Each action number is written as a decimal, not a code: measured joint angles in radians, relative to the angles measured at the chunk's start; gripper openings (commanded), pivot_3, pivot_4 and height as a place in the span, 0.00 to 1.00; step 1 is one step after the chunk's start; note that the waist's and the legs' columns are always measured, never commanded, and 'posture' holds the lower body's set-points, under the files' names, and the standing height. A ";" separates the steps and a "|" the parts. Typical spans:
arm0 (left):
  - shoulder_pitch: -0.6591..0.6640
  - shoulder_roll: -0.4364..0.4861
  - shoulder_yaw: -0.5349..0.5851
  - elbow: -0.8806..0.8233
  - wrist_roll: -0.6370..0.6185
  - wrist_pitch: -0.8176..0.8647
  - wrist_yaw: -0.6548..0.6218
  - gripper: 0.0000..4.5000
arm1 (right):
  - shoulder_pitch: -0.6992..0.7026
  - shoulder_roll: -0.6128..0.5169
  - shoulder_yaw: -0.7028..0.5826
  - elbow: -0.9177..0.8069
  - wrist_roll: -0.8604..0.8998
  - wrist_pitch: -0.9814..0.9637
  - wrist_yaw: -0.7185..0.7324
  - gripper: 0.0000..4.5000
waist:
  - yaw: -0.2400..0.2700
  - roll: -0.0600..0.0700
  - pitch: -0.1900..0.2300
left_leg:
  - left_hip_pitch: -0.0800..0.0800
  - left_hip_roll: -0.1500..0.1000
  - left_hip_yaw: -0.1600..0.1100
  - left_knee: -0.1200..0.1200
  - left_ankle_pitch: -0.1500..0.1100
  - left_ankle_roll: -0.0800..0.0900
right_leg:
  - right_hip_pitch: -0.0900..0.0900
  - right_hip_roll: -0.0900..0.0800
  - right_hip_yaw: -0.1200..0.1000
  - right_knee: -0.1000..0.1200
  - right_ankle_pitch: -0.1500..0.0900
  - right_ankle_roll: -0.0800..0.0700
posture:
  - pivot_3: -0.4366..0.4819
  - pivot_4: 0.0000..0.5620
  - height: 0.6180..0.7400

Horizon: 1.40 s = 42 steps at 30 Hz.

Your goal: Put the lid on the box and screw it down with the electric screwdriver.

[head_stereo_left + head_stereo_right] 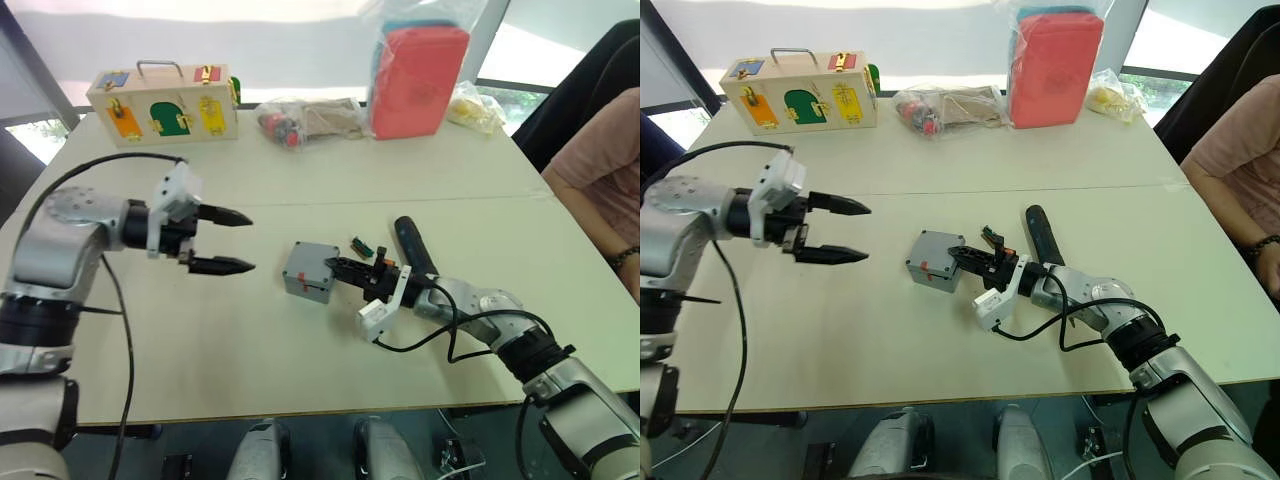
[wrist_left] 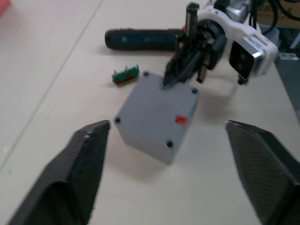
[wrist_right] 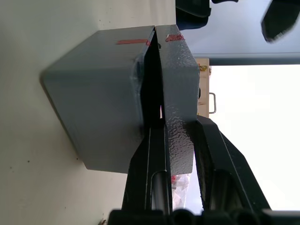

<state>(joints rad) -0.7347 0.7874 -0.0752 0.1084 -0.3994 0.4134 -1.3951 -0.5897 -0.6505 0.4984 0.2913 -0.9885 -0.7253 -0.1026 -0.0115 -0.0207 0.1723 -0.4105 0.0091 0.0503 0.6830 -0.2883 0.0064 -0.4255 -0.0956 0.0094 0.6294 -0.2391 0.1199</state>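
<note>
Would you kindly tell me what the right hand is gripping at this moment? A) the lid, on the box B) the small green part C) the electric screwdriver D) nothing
A: the right wrist view shows the right hand with one finger in the gap between box and lid and the other outside the lid, while the screwdriver lies on the table behind it.

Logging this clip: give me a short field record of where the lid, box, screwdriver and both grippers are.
lid: on top of the box, slightly ajar, pinched at its edge
right gripper: shut on the lid
left gripper: open, in the air, apart from the box
electric screwdriver: lying on the table beyond the right gripper, untouched
</note>
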 measured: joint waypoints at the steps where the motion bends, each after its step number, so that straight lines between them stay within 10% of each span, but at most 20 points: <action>1: -0.005 -0.019 -0.014 0.009 0.009 -0.013 0.007 0.53 | 0.000 0.000 0.000 0.000 -0.001 0.000 -0.003 0.03 | -0.001 0.000 0.000 | 0.000 0.000 0.000 0.000 0.000 0.000 | 0.000 0.000 0.000 0.000 0.000 0.000 | 0.48 0.27 0.92; 7: -0.009 -0.137 -0.080 0.055 0.068 -0.074 0.047 0.01 | 0.001 0.000 0.004 0.001 -0.011 0.001 -0.018 0.03 | -0.005 0.000 0.000 | 0.000 0.000 0.000 0.000 0.000 0.000 | 0.000 0.000 0.000 0.000 0.000 0.000 | 0.48 0.27 0.92; 16: -0.005 -0.237 -0.184 0.158 0.223 -0.222 0.131 0.01 | 0.014 -0.004 0.001 -0.003 0.003 -0.002 -0.012 0.03 | -0.002 0.001 -0.002 | 0.001 0.000 0.000 0.000 0.000 0.000 | 0.001 0.000 0.000 0.000 0.000 0.000 | 0.48 0.27 0.92; 28: 0.009 -0.251 -0.204 0.151 0.258 -0.218 0.126 0.00 | 0.024 -0.037 -0.039 -0.043 0.130 -0.066 0.101 0.99 | -0.001 0.002 -0.006 | 0.010 0.000 -0.001 0.000 -0.003 0.006 | 0.012 0.000 -0.001 -0.002 0.000 0.000 | 0.48 0.27 0.92; 42: 0.066 -0.252 -0.215 0.081 0.259 -0.186 0.119 0.00 | 0.013 -0.141 -0.050 -0.010 0.366 -0.168 0.350 0.99 | -0.002 0.002 -0.006 | 0.020 0.000 -0.003 -0.001 -0.006 0.011 | 0.023 -0.001 -0.001 -0.006 -0.002 0.000 | 0.48 0.27 0.92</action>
<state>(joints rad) -0.6689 0.5353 -0.2904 0.1897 -0.1408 0.2271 -1.2757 -0.5767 -0.7912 0.4479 0.2817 -0.6222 -0.8932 0.2478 -0.0132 -0.0191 0.1664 -0.3909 0.0089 0.0475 0.6816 -0.2945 0.0170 -0.4028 -0.0969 0.0088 0.6238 -0.2410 0.1198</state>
